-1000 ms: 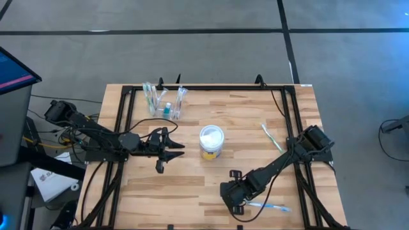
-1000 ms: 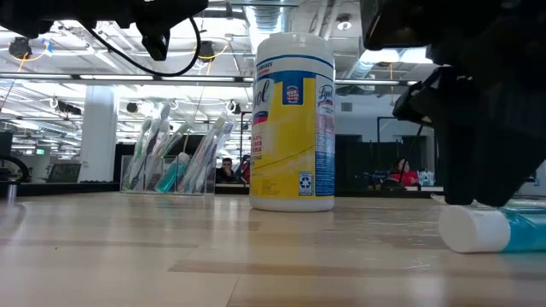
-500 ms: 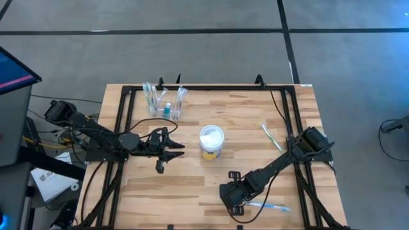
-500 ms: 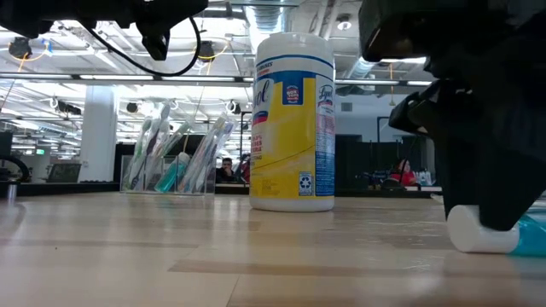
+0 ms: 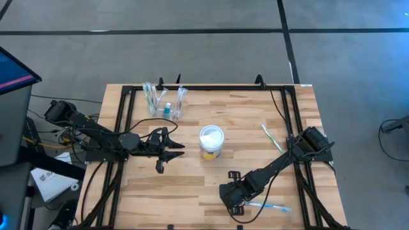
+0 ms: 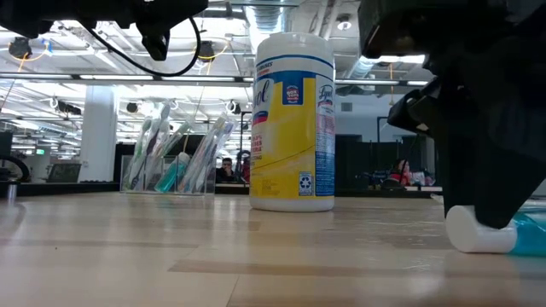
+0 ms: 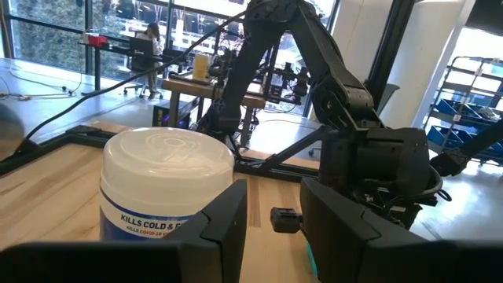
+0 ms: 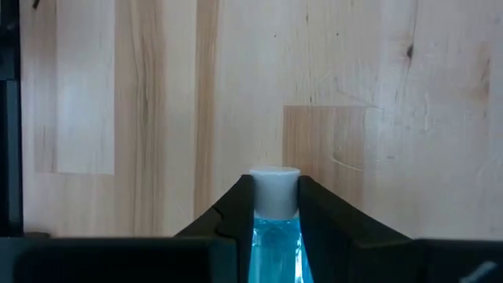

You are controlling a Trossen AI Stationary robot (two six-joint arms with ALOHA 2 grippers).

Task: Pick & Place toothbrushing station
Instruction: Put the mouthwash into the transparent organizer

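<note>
The toothbrushing station (image 5: 165,102), a clear stand with brushes upright in it, stands at the table's far left and also shows in the low view (image 6: 171,164). A blue tube with a white cap (image 6: 478,232) lies flat near the table's front right (image 5: 265,206). My right gripper (image 8: 275,189) reaches steeply down onto its cap end (image 5: 235,206). My left gripper (image 7: 275,220) hovers open and level above the table's left half (image 5: 167,148), pointing at the wipes tub, with nothing between its fingers. My right gripper pinches the tube at its cap end between its two fingers, one on each side of the white cap (image 8: 275,182) and of the blue body just behind it (image 8: 275,236). The fingers come steeply from above. The tube lies on the table.
A round white-topped, yellow-banded wipes tub (image 5: 211,141) stands mid-table between the two arms. A green-white toothbrush (image 5: 270,136) lies loose at the right. A black frame (image 5: 211,86) runs along the table's edges.
In the low view my right gripper's finger has come down over the tube's cap end, covering part of it, and the cap has slid slightly toward the picture's right. My left arm has kept still.
</note>
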